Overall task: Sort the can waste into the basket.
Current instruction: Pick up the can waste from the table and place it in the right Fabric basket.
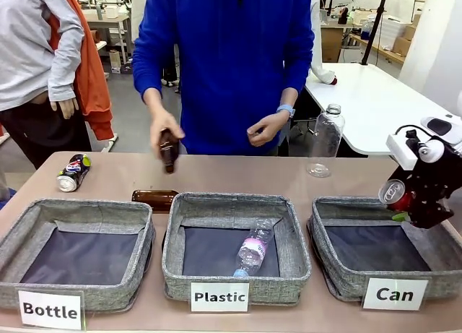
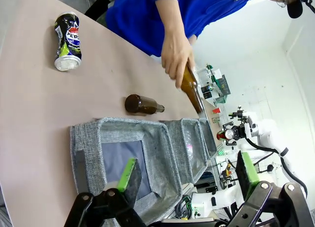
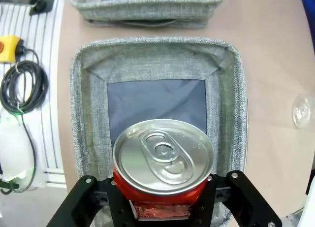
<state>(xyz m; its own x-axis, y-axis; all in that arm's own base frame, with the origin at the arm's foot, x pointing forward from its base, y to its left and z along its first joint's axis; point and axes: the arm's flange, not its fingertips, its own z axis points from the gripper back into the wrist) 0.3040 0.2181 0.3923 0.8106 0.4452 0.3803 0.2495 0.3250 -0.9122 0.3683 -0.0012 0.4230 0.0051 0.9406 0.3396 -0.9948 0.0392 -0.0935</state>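
Red can [image 3: 162, 170] sits in the right gripper [image 1: 402, 207], above the basket [image 3: 227, 113].

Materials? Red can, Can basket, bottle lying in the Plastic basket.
Red can: metal, probably aluminium; shiny silver lid with pull tab, glossy red wall.
Can basket: grey woven fabric, flecked weave; smooth dark lining.
Bottle: clear, seemingly thin plastic; see-through, lining shows through it.

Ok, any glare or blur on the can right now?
Right wrist view: red can sharp, its silver top only softly shiny. Front view: small but crisp above the Can basket. Left wrist view: wide-angle bend, bright background washed out.
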